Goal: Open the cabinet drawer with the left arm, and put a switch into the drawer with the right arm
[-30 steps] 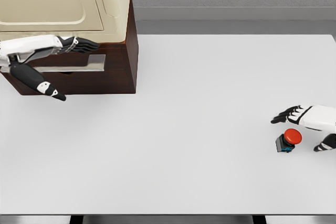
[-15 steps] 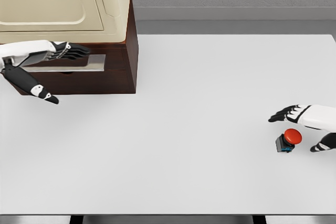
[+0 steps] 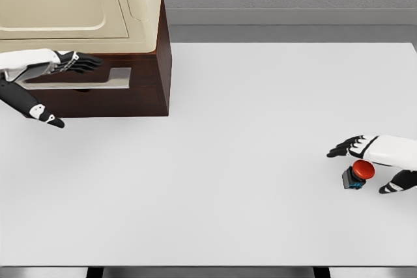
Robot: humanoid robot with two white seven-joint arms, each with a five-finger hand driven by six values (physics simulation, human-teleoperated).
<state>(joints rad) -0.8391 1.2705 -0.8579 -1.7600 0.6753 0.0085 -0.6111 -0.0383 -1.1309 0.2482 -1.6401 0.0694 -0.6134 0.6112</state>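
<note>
A dark brown cabinet [image 3: 146, 89] with a cream top stands at the table's back left; its drawer front carries a flat grey handle [image 3: 104, 77]. My left hand [image 3: 55, 89] hovers in front of that handle, fingers stretched toward the drawer and thumb hanging down, holding nothing. The switch [image 3: 357, 174], a red button on a small black and blue base, stands upright near the table's right edge. My right hand [image 3: 365, 164] is spread over it, fingers above and thumb below, not closed on it.
The white table [image 3: 228, 128] stretches wide between cabinet and switch. Its right edge runs close behind my right arm. A grey wall runs along the back.
My left hand has drawn back leftward along the drawer handle. My right hand has slid left and slightly down, now straddling the switch more closely. The switch has barely moved.
</note>
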